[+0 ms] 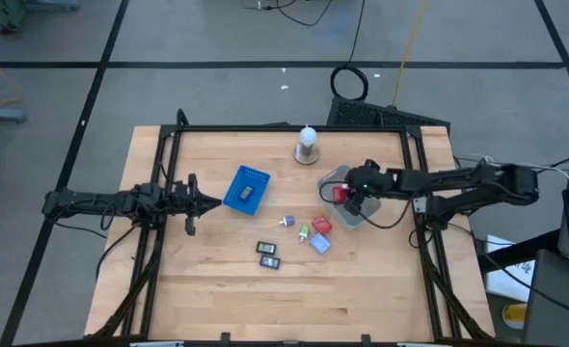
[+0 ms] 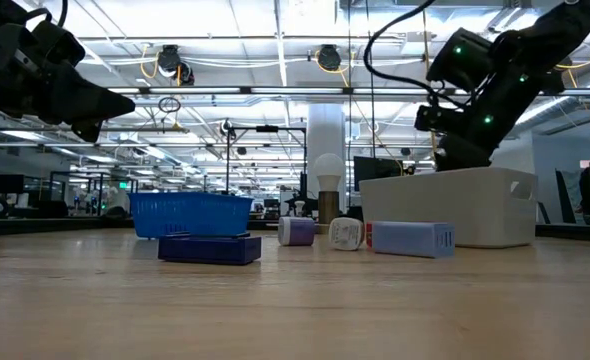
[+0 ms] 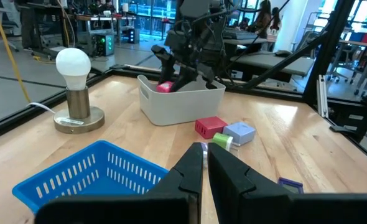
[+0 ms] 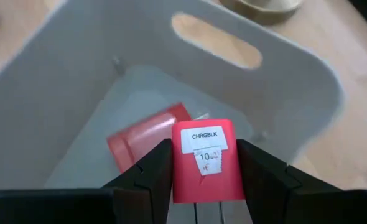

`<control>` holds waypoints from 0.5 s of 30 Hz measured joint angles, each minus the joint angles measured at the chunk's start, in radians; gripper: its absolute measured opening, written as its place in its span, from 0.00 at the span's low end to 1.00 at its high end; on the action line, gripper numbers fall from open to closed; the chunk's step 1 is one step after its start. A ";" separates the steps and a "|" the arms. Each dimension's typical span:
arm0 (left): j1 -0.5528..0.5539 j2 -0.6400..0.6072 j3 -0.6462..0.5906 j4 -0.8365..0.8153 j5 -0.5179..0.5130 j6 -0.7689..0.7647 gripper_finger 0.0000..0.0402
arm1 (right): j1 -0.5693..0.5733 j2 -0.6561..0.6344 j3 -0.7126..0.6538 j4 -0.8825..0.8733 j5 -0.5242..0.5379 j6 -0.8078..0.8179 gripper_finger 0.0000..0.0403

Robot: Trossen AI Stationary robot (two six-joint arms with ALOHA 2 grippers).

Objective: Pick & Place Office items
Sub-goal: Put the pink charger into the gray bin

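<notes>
Right gripper (image 4: 203, 163): we see it over the grey tray (image 4: 283, 93), jaws clamped on a red block (image 4: 203, 158).
Tray floor: we note another red block (image 4: 147, 138).
Left gripper (image 3: 205, 163): jaws closed, empty, beside the blue basket (image 1: 247, 189).
Remaining items (image 1: 304, 236): loose mid-table.

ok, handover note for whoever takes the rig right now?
Right gripper: shut on a red block, held over the grey tray.
Left gripper: shut, empty, waiting beside the blue basket.
Done: one red block lies in the tray.
Left: release the held block; then the red block, blue block, green bit, purple bit and two dark pieces on the table.
</notes>
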 joint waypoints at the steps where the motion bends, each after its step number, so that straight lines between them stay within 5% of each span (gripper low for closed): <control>1: 0.000 0.000 0.000 0.000 -0.002 0.000 0.06 | -0.004 0.013 0.000 0.011 -0.005 0.000 0.36; 10: 0.000 0.000 0.000 0.000 -0.003 0.000 0.06 | -0.012 0.063 0.002 0.059 -0.009 -0.011 0.36; 15: 0.000 0.000 0.000 0.000 -0.003 0.000 0.06 | -0.011 0.060 0.000 0.049 -0.016 -0.046 0.44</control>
